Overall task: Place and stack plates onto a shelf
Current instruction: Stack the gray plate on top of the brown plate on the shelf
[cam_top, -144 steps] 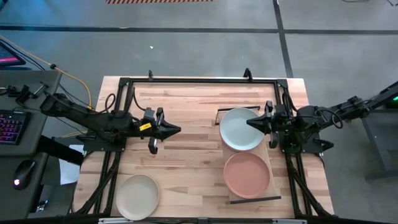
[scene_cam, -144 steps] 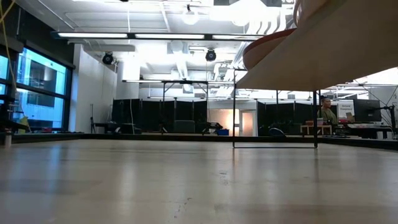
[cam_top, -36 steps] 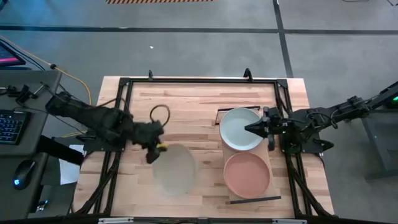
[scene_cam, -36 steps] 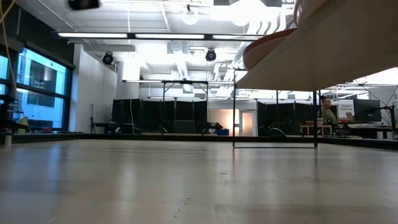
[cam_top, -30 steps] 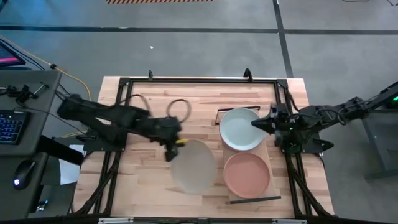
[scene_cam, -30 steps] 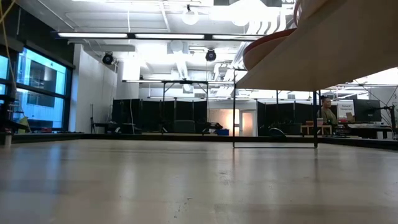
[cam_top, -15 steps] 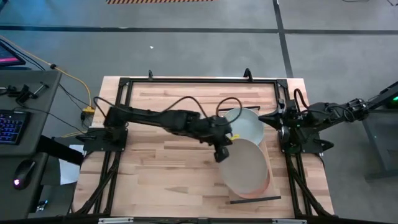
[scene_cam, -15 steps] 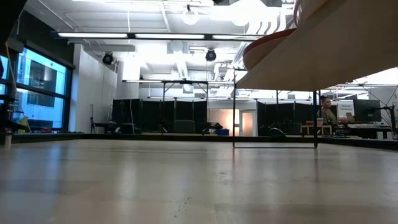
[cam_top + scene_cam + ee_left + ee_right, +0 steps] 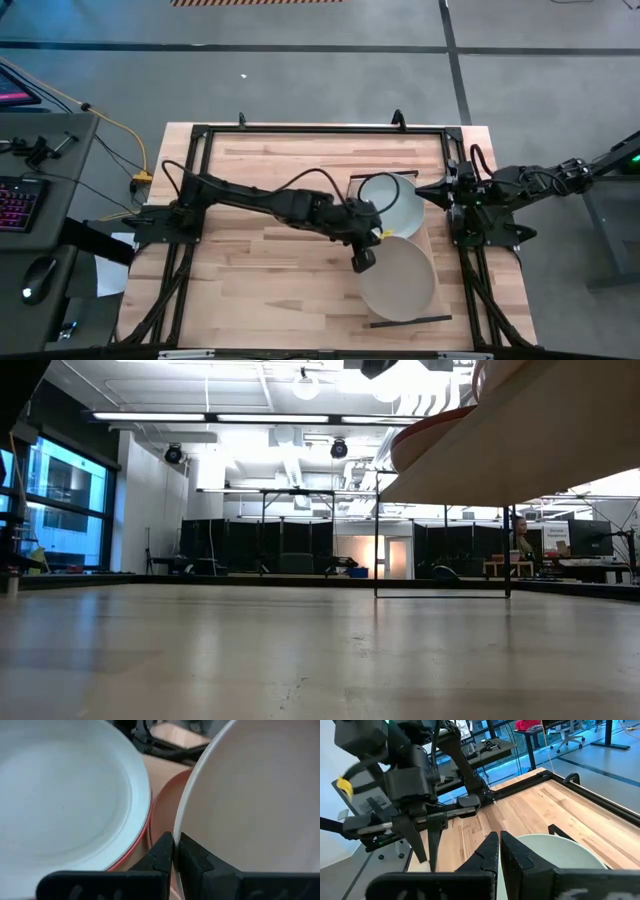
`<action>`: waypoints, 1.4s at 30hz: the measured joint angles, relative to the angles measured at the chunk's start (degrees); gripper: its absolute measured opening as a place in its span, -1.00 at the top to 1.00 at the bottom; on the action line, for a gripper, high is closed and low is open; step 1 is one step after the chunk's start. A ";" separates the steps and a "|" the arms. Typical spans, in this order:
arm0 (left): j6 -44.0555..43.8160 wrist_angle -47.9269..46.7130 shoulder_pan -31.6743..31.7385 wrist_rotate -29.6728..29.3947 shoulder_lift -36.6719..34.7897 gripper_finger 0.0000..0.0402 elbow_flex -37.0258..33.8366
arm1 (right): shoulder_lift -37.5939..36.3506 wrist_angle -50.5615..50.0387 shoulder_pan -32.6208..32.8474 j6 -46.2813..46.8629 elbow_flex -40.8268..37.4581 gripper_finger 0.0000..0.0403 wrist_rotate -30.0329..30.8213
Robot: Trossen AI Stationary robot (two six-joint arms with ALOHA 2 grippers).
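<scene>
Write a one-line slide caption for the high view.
Left pincer holds the sage-cream plate over the shelf beside the blue-grey plate; right pincer waits at its edge.

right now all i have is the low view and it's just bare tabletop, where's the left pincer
Observer: In the high view the left pincer is stretched across to the shelf, at the end toward the picture's bottom.
Operator: holding anything
Observer: Yes. The left wrist view shows it shut on the rim of the sage-cream plate, over a peach plate.
Operator: and the right arm
Observer: The right pincer sits shut and empty beside the pale blue-grey plate at the shelf's other end.
</scene>
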 joint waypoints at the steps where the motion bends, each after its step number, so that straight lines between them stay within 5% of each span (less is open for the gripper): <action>1: 0.45 -0.24 0.00 0.13 0.03 0.94 -0.05 | 0.00 -0.04 0.00 0.00 0.00 1.00 0.02; 17: 3.94 3.49 1.18 3.06 -1.91 0.48 -0.12 | 0.00 -0.10 0.00 1.53 0.00 1.00 1.66; 29: 15.31 -3.42 2.40 4.22 -11.55 0.45 -0.92 | 0.11 -0.28 0.00 2.87 0.00 1.00 1.20; 34: 15.65 0.77 -0.25 -0.13 -16.91 0.67 -13.82 | 0.11 -0.32 0.00 2.91 0.00 1.00 1.07; 37: 12.27 8.78 -1.69 -1.90 -20.59 0.92 -25.33 | 0.13 -0.44 0.00 2.89 0.00 1.00 1.05; 42: 4.71 28.74 -3.25 -1.28 -21.14 0.97 -40.13 | 0.35 -0.76 0.00 2.56 -0.02 1.00 1.05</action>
